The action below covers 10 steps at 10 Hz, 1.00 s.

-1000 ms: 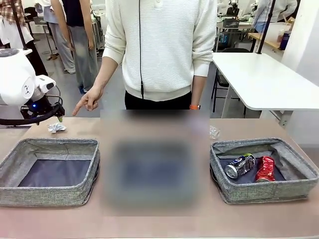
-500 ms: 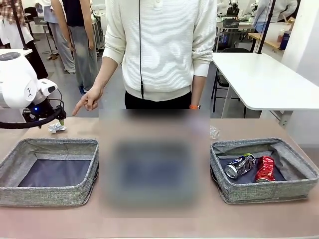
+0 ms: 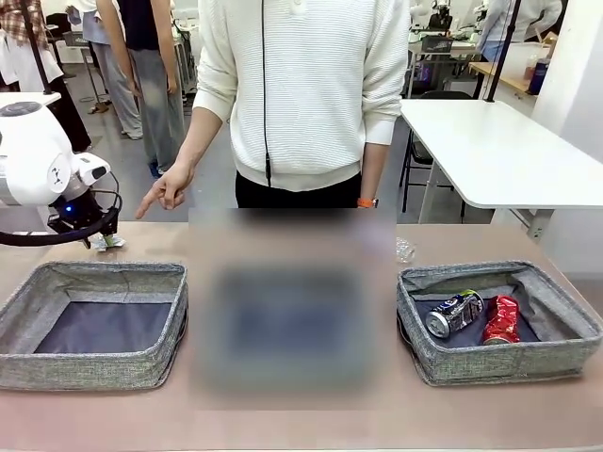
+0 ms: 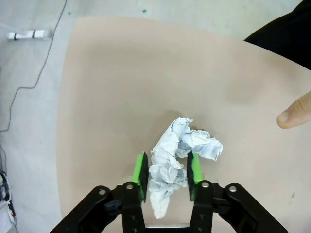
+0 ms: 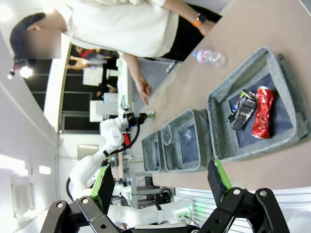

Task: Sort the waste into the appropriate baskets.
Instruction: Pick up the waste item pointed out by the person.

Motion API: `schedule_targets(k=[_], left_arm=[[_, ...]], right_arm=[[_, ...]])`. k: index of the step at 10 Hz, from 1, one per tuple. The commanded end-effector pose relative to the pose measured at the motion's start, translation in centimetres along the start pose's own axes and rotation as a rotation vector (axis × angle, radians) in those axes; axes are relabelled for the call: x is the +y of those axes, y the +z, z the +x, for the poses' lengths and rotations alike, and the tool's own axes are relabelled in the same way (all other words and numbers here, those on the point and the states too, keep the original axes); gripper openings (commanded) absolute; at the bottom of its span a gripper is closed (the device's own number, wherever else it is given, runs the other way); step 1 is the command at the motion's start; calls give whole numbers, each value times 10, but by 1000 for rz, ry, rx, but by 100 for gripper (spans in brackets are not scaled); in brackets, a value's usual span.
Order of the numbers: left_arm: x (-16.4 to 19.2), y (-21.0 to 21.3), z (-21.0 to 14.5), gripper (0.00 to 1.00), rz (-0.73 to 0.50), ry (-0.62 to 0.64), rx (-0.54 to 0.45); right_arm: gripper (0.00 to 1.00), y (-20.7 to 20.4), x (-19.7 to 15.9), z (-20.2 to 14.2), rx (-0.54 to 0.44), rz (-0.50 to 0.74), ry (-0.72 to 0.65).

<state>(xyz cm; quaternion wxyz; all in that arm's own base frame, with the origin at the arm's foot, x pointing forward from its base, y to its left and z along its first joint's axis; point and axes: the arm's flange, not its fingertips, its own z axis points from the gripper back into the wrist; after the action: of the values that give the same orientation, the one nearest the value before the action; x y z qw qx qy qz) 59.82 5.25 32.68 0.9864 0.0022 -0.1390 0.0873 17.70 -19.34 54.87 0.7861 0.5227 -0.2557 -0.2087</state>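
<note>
I work in a robotics lab, an open shared room and no home. My tan table (image 3: 283, 428) stands on a bare grey floor (image 4: 24, 145) with a cable (image 4: 48, 56) trailing across it. A plain white worktable (image 3: 499, 151) stands just beside mine, a black chair (image 3: 419, 155) near it. Farther back I see cluttered benches (image 3: 443, 42) and people (image 3: 141, 66) standing about between them.

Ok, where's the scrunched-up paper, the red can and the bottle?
crumpled white paper (image 4: 175, 155), left wrist view, on its middle folds.
crushed red can (image 3: 501, 320), front view, on its dented side.
clear bottle (image 5: 210, 58), right wrist view, on its body.
</note>
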Motion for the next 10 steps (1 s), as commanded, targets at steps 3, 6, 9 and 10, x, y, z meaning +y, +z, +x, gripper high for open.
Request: schedule_targets(k=[3, 6, 9, 10], left_arm=[[-3, -2, 2, 0, 9, -16, 8], [-5, -2, 1, 0, 7, -17, 8], [-6, -2, 1, 0, 15, -10, 9], [-6, 7, -3, 0, 49, 21, 8]], right_arm=[[100, 2, 0, 1, -5, 12, 20], [100, 2, 0, 1, -5, 12, 20], [100, 2, 0, 1, -5, 12, 20], [100, 2, 0, 1, -5, 12, 20]])
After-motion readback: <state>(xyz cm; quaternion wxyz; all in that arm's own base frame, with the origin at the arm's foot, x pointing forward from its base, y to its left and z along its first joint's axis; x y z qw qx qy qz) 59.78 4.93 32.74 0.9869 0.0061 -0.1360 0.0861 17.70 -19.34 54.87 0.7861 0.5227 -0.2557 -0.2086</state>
